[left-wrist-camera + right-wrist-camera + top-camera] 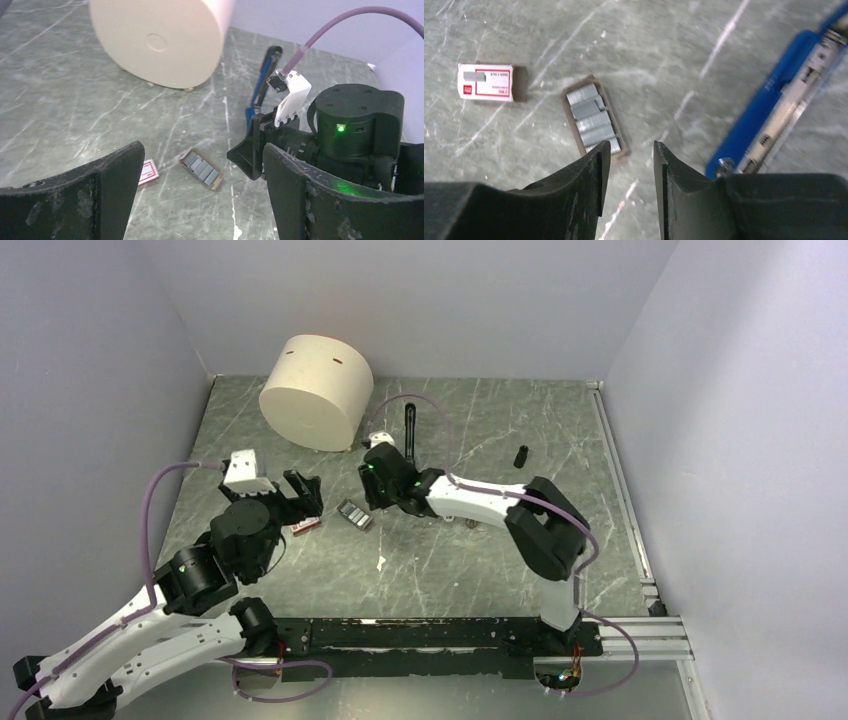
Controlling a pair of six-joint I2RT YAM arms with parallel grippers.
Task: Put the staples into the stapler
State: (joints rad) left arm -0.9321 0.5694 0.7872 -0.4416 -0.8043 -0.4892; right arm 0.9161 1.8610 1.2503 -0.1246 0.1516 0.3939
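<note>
Hovering right tool (pixel 629 148) beside staples (pixel 591 121).

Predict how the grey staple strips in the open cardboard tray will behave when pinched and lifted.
The staples lie as several separate short blocks, so they would probably lift singly, not together. Each looks like stiff metal, though a hard pinch might snap it. The shallow tray looks light and would likely slide if nudged.

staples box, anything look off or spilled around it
Yes: the red-and-white sleeve lies apart from the open brown tray, whose staples sit slightly uneven, though none have spilled. The blue stapler lies open nearby, its metal channel exposed.
</note>
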